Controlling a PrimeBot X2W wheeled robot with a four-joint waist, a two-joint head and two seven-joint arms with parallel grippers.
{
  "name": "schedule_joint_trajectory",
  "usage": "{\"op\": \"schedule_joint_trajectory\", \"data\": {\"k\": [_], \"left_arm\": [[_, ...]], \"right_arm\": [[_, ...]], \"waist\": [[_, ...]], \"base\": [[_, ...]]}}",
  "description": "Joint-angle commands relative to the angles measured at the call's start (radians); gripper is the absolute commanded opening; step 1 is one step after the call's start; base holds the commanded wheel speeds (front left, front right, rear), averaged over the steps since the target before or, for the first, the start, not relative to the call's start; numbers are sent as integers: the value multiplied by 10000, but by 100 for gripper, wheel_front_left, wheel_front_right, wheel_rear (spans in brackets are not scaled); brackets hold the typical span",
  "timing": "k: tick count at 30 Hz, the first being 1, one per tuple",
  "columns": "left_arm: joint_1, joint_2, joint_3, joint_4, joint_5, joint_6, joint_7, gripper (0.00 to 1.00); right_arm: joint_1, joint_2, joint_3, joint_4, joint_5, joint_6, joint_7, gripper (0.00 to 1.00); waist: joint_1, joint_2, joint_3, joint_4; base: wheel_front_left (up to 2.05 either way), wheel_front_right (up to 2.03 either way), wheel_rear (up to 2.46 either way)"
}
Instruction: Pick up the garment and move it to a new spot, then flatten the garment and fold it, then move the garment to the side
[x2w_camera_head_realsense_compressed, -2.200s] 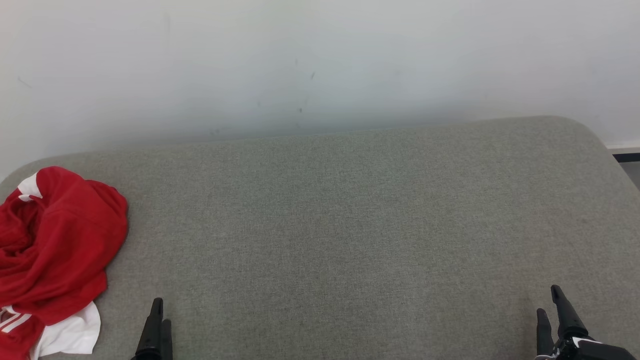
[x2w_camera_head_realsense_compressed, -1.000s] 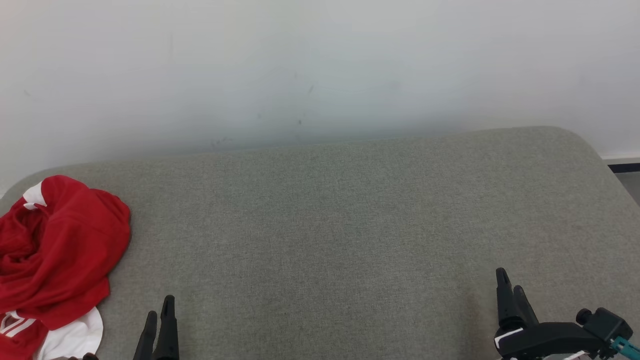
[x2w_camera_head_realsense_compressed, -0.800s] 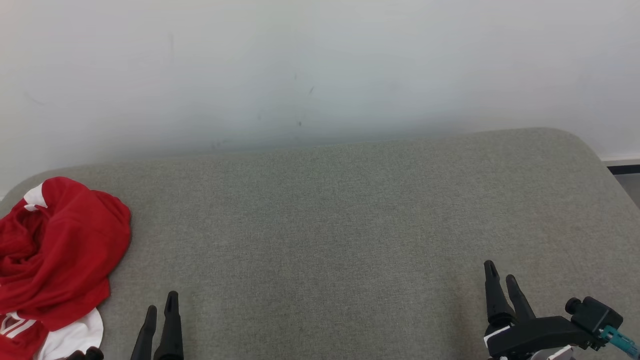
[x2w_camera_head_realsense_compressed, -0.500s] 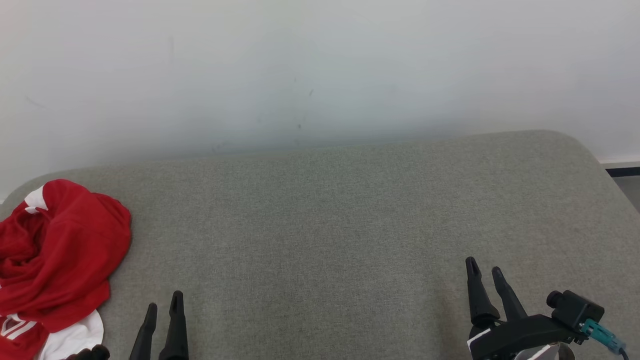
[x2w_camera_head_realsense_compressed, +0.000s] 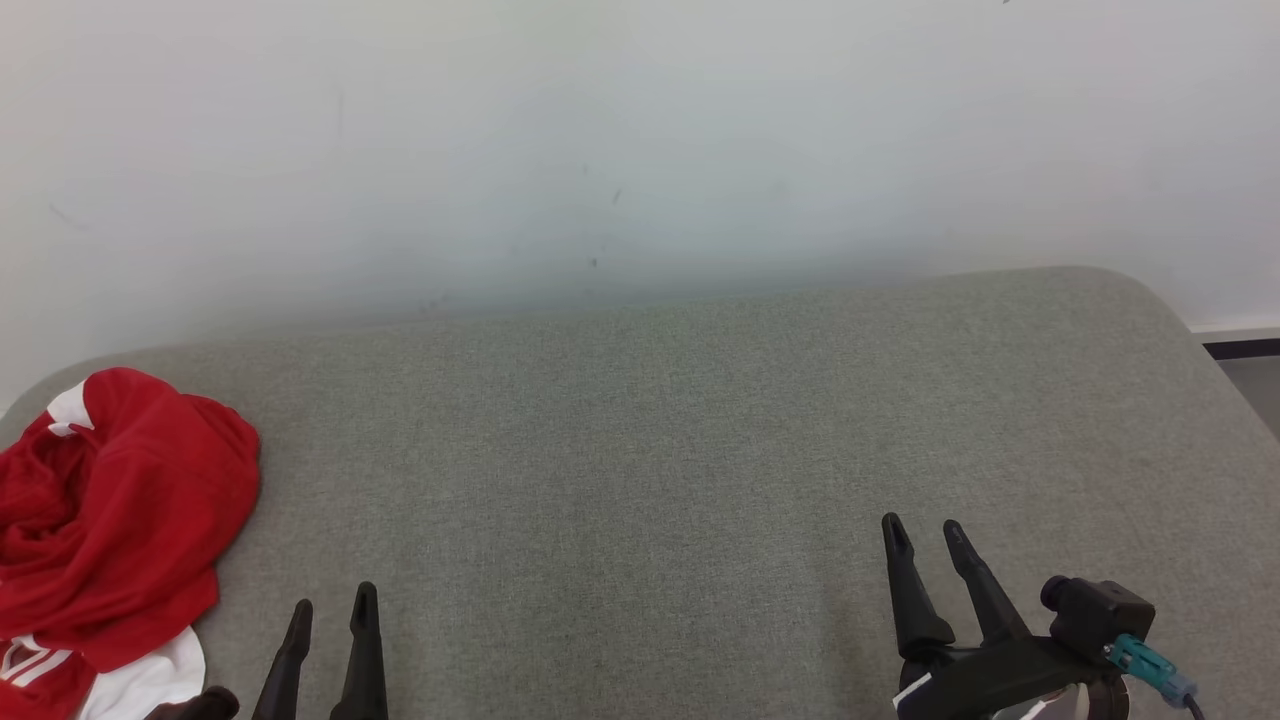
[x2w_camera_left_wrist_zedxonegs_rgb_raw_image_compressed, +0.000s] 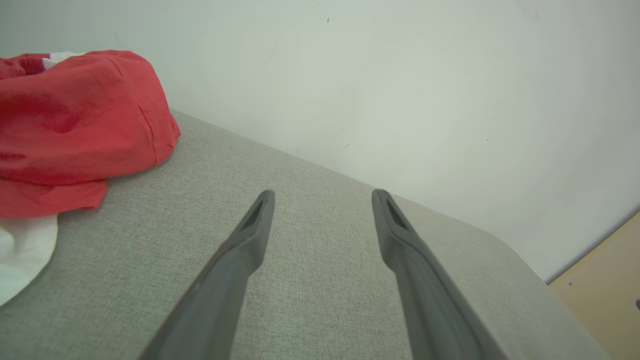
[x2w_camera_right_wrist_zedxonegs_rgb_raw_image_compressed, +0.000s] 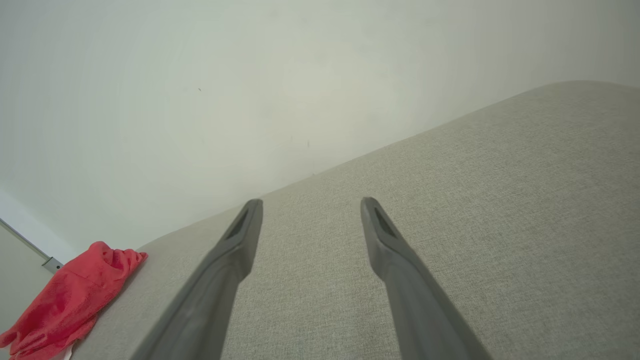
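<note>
We see one crumpled red-and-white garment (x2w_camera_head_realsense_compressed: 110, 520) at the left edge of one rounded grey fabric counter (x2w_camera_head_realsense_compressed: 640, 450); bare cloth stretches rightward, where left tool (x2w_camera_head_realsense_compressed: 334, 597) and right tool (x2w_camera_head_realsense_compressed: 921, 523) hover, both spread, holding nothing.

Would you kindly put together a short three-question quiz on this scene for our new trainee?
1. True or false: the red garment lies folded flat in the middle of the grey cushioned surface.
2. The left gripper is: A) shut on the garment; B) open, holding nothing; C) shut and empty.
3. Which is nearer the garment, the left gripper or the right gripper?
Key: 1 false, it is crumpled at the surface's left end; 2 B; 3 the left gripper.
</note>
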Motion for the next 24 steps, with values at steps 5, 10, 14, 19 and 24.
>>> {"op": "schedule_joint_trajectory", "data": {"k": [5,10,14,19,24], "left_arm": [[156,9,4,-245,775,169,-164,100],[204,10,28,-382,1275,239,-253,100],[256,11,21,-453,1590,254,-299,100],[344,11,31,-533,2030,263,-393,100],[410,12,31,-605,2440,337,-472,100]], "right_arm": [[49,-101,293,-172,-642,5,-219,100],[100,-110,495,-252,-1053,5,-368,100],[141,-115,583,-302,-1293,5,-451,100],[221,-102,716,-353,-1692,6,-582,100],[294,-64,781,-357,-2116,6,-707,100]], "waist": [[-2,0,-40,-6],[-2,0,-80,-15],[-2,0,-100,-16],[-2,0,-138,-20],[-2,0,-170,-29]], "base": [[0,0,0],[0,0,0],[0,0,0],[0,0,0],[0,0,0]]}}
